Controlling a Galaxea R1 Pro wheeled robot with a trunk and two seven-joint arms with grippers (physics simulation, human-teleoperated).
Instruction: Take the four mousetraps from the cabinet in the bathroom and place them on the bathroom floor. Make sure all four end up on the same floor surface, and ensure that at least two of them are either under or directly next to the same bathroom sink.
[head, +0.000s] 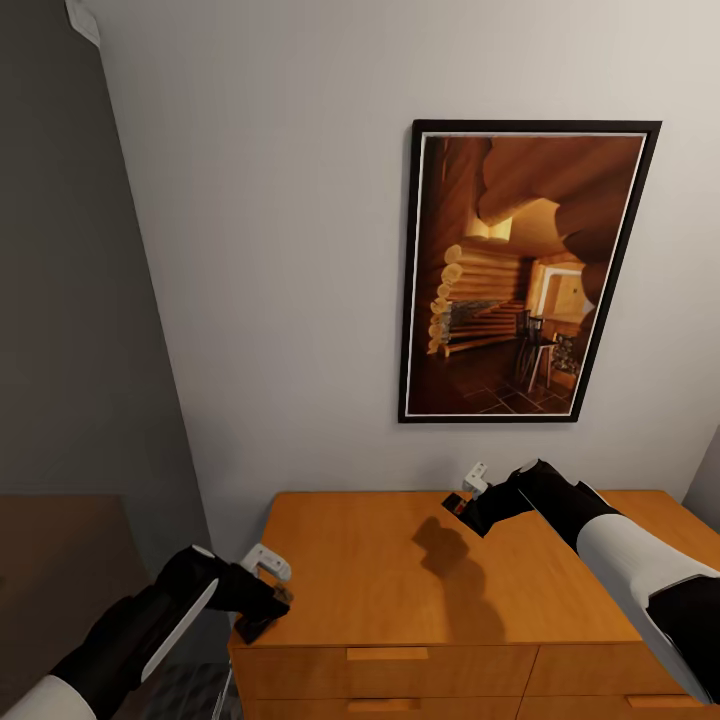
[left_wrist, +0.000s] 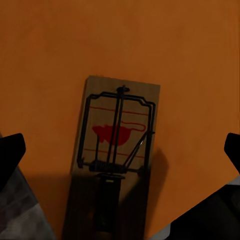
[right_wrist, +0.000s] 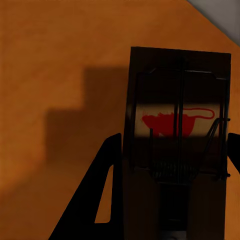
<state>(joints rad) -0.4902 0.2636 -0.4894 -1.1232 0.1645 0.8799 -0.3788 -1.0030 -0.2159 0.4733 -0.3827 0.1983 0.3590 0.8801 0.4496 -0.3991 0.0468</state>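
One mousetrap (left_wrist: 117, 135), a tan board with dark wire and a red mark, lies on the orange-brown cabinet (head: 360, 560) at its front left corner. My left gripper (head: 265, 598) hovers over it, open, its dark fingers (left_wrist: 11, 152) spread well wider than the board. The same mousetrap (head: 262, 618) looks dark under the gripper in the head view. Near the back of the cabinet top, my right gripper (head: 468, 498) is shut on a second mousetrap (right_wrist: 177, 125) and holds it above the wood, throwing a shadow on it. That second mousetrap (head: 457, 505) shows small and dark at the fingertips.
A framed picture (head: 525, 270) hangs on the white wall behind the cabinet. Drawer fronts with a bar handle (head: 387, 654) face me. A grey wall (head: 70, 350) stands to the left, and a strip of patterned floor (head: 190, 692) shows beside the cabinet.
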